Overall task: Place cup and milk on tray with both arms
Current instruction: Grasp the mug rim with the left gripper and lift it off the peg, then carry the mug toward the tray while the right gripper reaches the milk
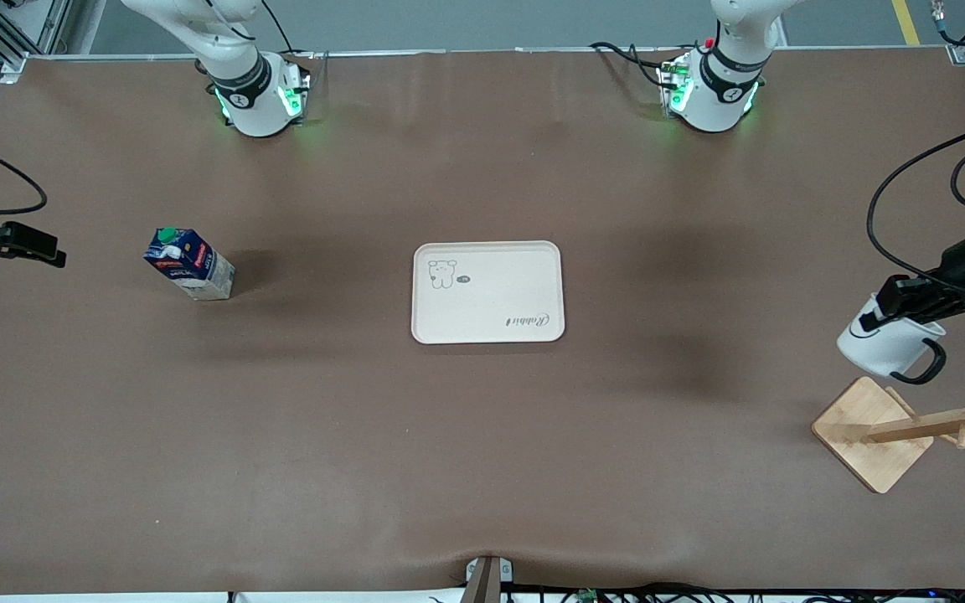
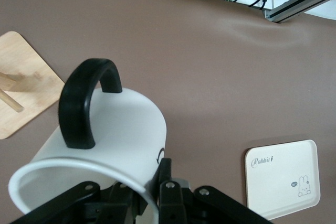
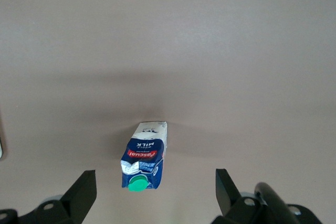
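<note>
Gripping the mug [image 1: 889, 345] by its rim, left hand [image 1: 910, 306] hangs over the worktop [image 1: 482, 469]; right hand [image 3: 155, 192], fingers wide apart, probably above the milk carton [image 1: 189, 264].

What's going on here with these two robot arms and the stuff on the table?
The left gripper is shut on the rim of the white mug with the black handle, holding it in the air over the table near the wooden rack. The right gripper hangs open above the dark blue milk carton, which stands on the brown table. The cream rectangular tray has nothing on it yet.
</note>
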You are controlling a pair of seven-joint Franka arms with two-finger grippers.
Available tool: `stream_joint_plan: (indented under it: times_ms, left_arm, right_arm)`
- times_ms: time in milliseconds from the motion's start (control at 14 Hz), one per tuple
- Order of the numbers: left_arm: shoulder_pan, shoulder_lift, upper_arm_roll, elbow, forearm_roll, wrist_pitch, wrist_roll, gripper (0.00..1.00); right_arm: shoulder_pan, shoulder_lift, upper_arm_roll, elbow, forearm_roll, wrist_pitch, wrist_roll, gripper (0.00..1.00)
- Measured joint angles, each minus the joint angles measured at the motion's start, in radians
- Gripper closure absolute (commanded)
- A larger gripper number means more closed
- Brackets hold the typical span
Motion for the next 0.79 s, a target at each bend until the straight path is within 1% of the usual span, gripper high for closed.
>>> stream_joint_plan:
  times_ms: [71,214,357,500,643,786]
  left_arm:
    - [0.000,0.000,-0.018,-0.001,0.025,0.000,-0.032,1.00]
    - [0.000,0.000,-0.071,-0.001,0.112,-0.001,-0.137,1.00]
    - [-0.001,0.002,-0.132,0.000,0.210,0.000,-0.254,1.00]
    - [-0.005,0.010,-0.175,0.010,0.255,0.000,-0.313,1.00]
    - [-0.025,0.027,-0.185,0.018,0.269,0.000,-0.323,1.00]
    - [-0.067,0.055,-0.186,0.024,0.308,0.000,-0.375,1.00]
  right_arm:
    - [-0.007,0.005,0.000,0.000,0.000,0.009,0.000,0.00]
    - [-0.018,0.026,0.000,-0.002,0.001,0.008,0.002,0.00]
    - [-0.038,0.091,0.000,-0.006,0.021,-0.034,0.004,0.00]
    - [-0.067,0.157,0.000,0.011,0.065,-0.038,0.002,0.00]
    - [-0.078,0.177,0.000,0.031,0.080,-0.043,0.002,0.00]
    - [-0.079,0.175,0.000,0.044,0.086,-0.058,0.003,0.00]
